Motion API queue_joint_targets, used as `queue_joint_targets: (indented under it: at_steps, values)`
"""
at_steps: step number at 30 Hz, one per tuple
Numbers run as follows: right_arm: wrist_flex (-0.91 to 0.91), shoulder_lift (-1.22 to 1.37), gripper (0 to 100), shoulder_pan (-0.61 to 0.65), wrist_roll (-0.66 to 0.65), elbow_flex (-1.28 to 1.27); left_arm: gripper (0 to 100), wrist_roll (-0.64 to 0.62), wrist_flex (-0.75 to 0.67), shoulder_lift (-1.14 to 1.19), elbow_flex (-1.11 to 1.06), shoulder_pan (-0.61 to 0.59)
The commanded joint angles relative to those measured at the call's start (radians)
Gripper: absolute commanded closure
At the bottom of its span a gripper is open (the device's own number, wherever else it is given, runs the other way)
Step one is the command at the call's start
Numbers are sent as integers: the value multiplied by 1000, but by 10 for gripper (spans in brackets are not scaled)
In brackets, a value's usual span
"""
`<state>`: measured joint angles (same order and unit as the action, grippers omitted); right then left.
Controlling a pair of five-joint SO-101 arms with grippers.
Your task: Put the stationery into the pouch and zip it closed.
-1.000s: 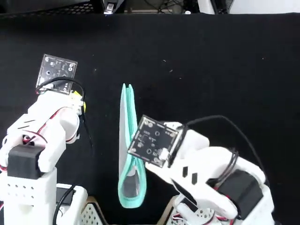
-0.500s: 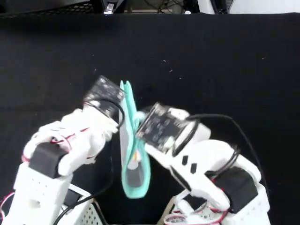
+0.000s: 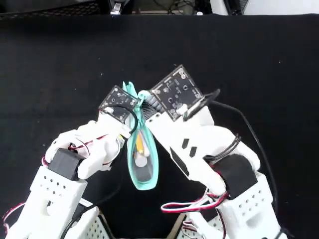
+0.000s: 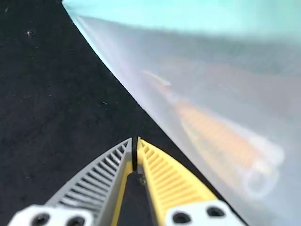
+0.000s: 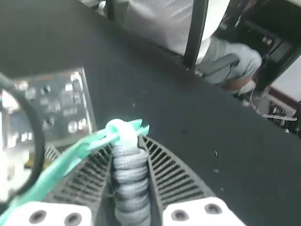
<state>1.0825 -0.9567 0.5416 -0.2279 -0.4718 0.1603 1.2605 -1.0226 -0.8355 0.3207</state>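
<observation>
Nearest the arms' bases, the teal pouch (image 3: 154,169) stands on its long edge on the black table (image 3: 239,59), between the 2 arms. Its rounded near end bulges open at the top. Inside lie an orange pen (image 3: 139,145) and a pale, round-ended item (image 3: 141,162) just nearer than the pen; what that item is cannot be told. Through the pouch's translucent side, the left wrist view shows the same pen as an orange blur.

Farther along, the left gripper (image 4: 135,141) sits at the pouch's left flank. Its grey and yellow fingers are pressed together tip to tip right against the wall. Whether any fabric is caught between them cannot be told.

At the pouch's far end, the right gripper (image 5: 124,136) is clamped on the grey braided zip cord (image 5: 126,169). The cord runs between its 2 dark ribbed fingers and ends in a pale knot at the tips, tied to the teal zip tab (image 5: 136,127). Just beside it is the circuit board (image 5: 51,108) on the left arm's wrist.

Beyond both grippers the table stretches bare and dark to its far edge.
</observation>
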Motion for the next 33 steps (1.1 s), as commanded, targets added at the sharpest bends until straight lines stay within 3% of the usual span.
queue_joint_targets:
  at_steps: [1,6,16,21,24,33]
  values:
    - [-25,5,985,21,3,10,965,-75,-55,-12,4,-36]
    - [-25,4,985,63,-5,12,965,-147,-98,-12,-16,-48]
    - [29,12,986,66,-175,-124,964,-173,-92,-12,-22,-142]
    - [-172,12,986,32,-169,-248,964,-173,-91,-12,-24,-150]
    - [-290,39,986,-52,-74,-239,964,-172,-63,-14,-10,-182]
    - [-305,420,986,-184,-18,-1,963,-110,77,-216,99,-343]
